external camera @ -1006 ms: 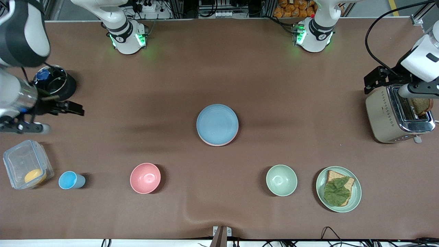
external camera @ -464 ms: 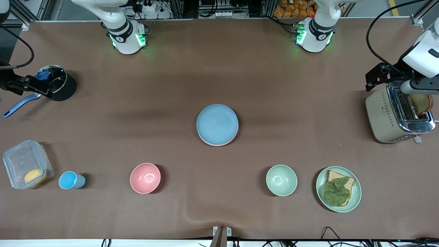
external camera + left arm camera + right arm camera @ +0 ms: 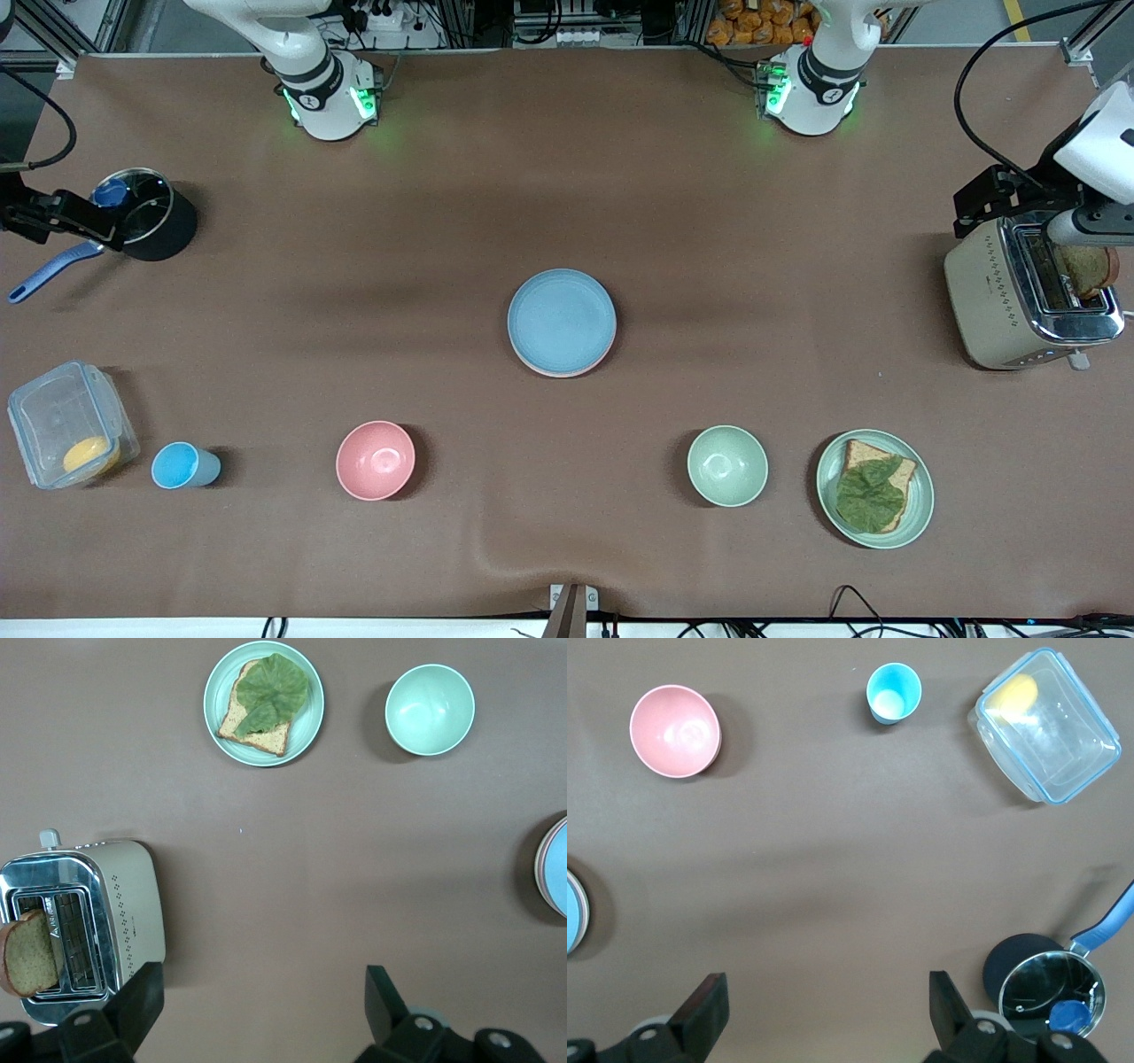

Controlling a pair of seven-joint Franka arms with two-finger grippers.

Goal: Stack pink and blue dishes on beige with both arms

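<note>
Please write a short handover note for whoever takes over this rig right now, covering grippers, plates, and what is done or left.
Left gripper: open, holding nothing, over the table beside the toaster at the left arm's end.
Right gripper: open, holding nothing, by the black pot at the right arm's end.
Blue plate lies on top of a stack mid-table, with the pink plate's rim showing beneath.
The beige plate cannot be seen under them.
Done: stacking looks complete.
Left: confirm beige is at the bottom.

Blue plate (image 3: 562,319) tops pink plate (image 3: 567,371), mid-table.
</note>
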